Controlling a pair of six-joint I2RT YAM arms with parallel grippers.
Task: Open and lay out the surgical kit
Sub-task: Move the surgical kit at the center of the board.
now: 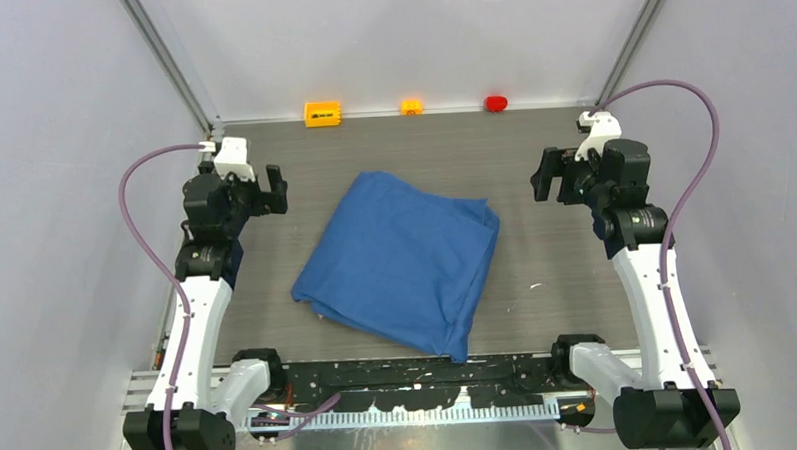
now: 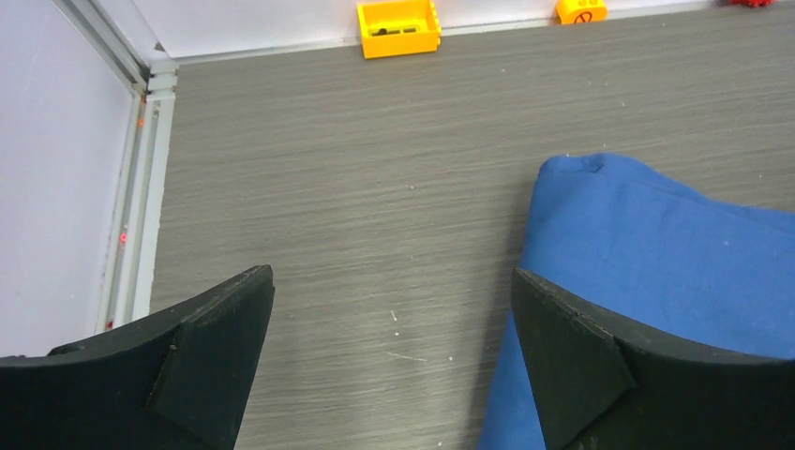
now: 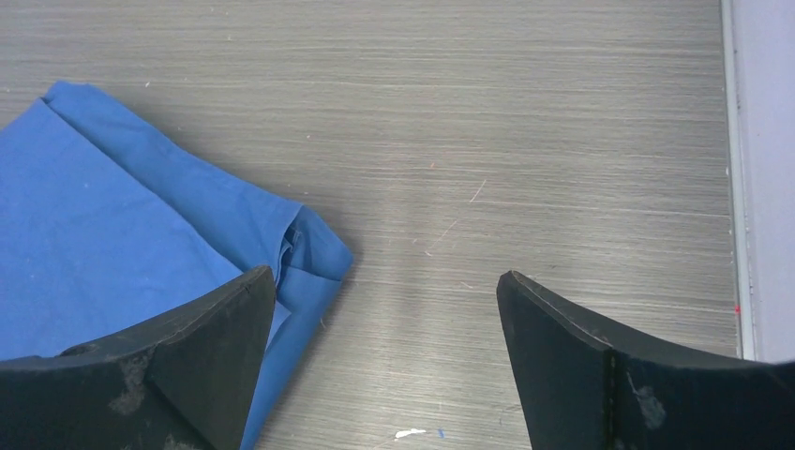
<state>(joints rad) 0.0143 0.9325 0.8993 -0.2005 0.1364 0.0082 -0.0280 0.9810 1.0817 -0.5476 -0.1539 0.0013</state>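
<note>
Top external view is giving us the whole scene. The large blue cloth wrap (image 1: 401, 260) is lying as a closed, folded bundle in the centre of the frame on the grey wood-grain table (image 1: 532, 140), and one corner is pointing down toward the lower edge.

The left gripper (image 1: 273, 189) is hovering at the middle left, apart from the cloth's left side. The right gripper (image 1: 540, 175) is hovering at the middle right, apart from the cloth's upper right corner. Neither one is touching the wrap.

Along the back wall at the top of the frame, a rectangular orange plastic block (image 1: 322, 113), a small yellow block (image 1: 411, 106) and a small red block (image 1: 495, 103) are sitting in a row.

Over to the left wrist view: its black fingers (image 2: 216, 356) are standing spread wide, holding nothing, with bare table showing between them. The blue cloth is filling the right side of the frame and running behind the right-hand finger.

In the right wrist view the fingers (image 3: 581, 366) are likewise gaping wide and holding nothing. The wrap is occupying the left half of the frame, with its layered, folded corner sitting just beside the left-hand fingertip.
</note>
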